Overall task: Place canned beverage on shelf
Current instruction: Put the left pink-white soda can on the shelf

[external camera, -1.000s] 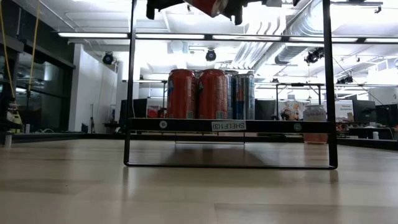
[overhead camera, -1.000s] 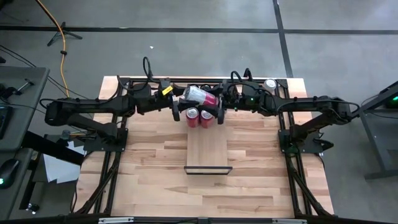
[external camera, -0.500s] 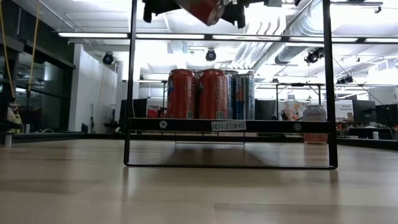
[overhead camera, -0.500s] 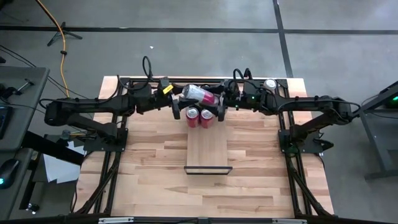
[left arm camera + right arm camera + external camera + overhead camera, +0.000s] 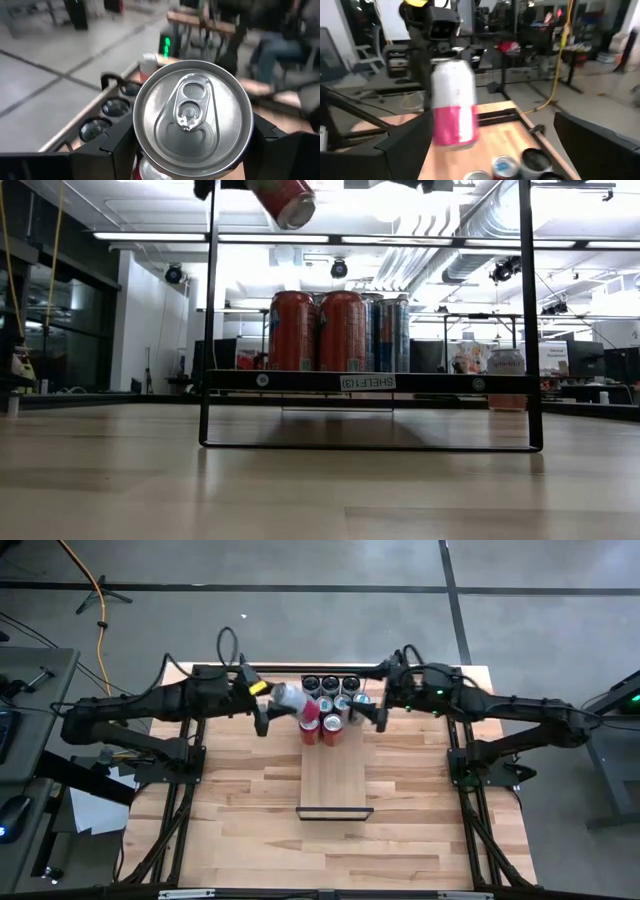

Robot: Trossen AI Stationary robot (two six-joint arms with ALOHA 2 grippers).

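Note:
A pink and white can (image 5: 292, 698) hangs in my left gripper (image 5: 272, 706) just left of the shelf's far end. It also shows high in the low view (image 5: 283, 198). The shelf (image 5: 335, 780) is a pale plank with dark end frames (image 5: 212, 310). Two red cans (image 5: 321, 726) stand upright on its far end, with silver and blue cans (image 5: 335, 705) behind them. My right gripper (image 5: 374, 712) is open and empty just right of those cans; its view shows the held can (image 5: 453, 102) ahead of it. My left gripper pinches the can's side wall (image 5: 136, 131) between its two fingers (image 5: 112, 147), one on each side. The fingers come about level from the table's left. The can is lifted clear and tilted, its pull-tab top (image 5: 192, 116) facing my wrist and its other end (image 5: 298, 210) slanting down.
Several dark-topped cans (image 5: 330, 684) stand in a row at the shelf's far end behind the other cans. The near half of the shelf plank (image 5: 335, 790) is bare. The tabletop (image 5: 250, 820) lies bare on both sides of the shelf, but for a can near the far right corner.
Both grippers were at the can above the shelf's far end. My right gripper has let go and drawn back toward the table's right edge. My left gripper has carried the can toward the table's left edge, still lifted and tilted.

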